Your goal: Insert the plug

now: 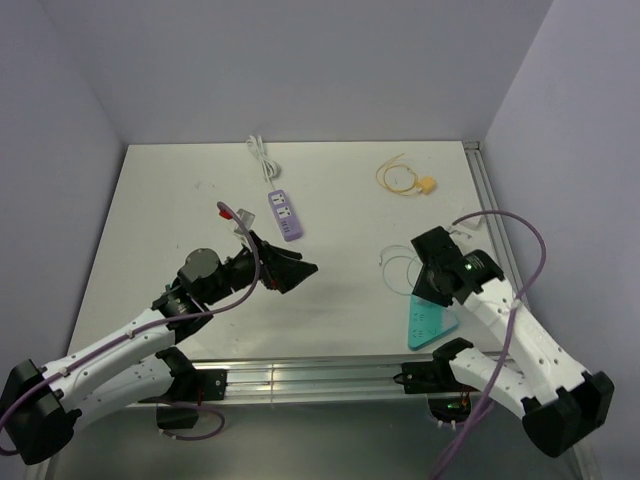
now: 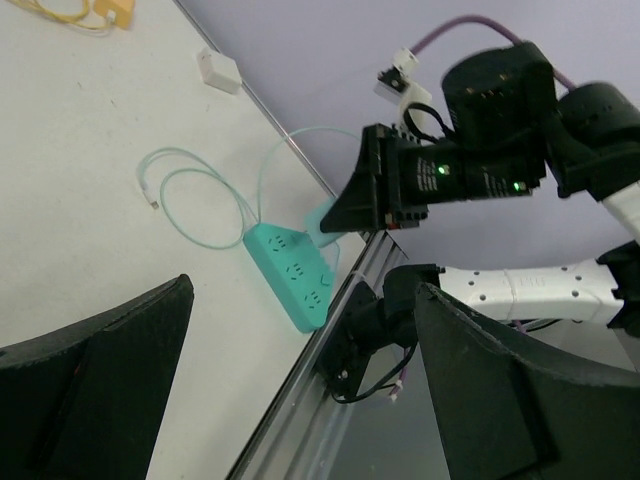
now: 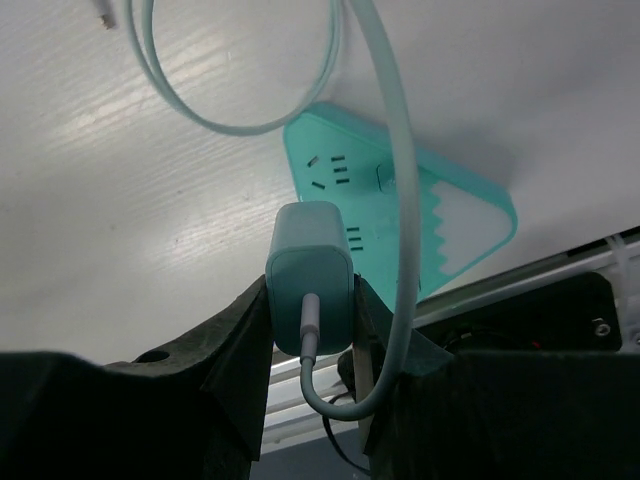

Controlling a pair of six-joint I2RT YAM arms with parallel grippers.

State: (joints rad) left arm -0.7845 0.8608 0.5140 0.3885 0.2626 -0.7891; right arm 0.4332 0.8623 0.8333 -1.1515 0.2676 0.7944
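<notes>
Plug (image 1: pixel 427 185), yellow, lay near the far right corner of the bench (image 1: pixel 340 190), well apart from the purple strip (image 1: pixel 285 215); right hand (image 3: pixel 310 300) gripped a teal charger block (image 3: pixel 308 245) over the teal strip (image 3: pixel 455 210) at the near edge; left hand (image 1: pixel 292 268) gaped wide, empty.

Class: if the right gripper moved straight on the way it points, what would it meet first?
Probably the teal power strip: the right gripper, shut on the teal charger plug, aims the plug at its socket face. The gap between them is unclear.
</notes>
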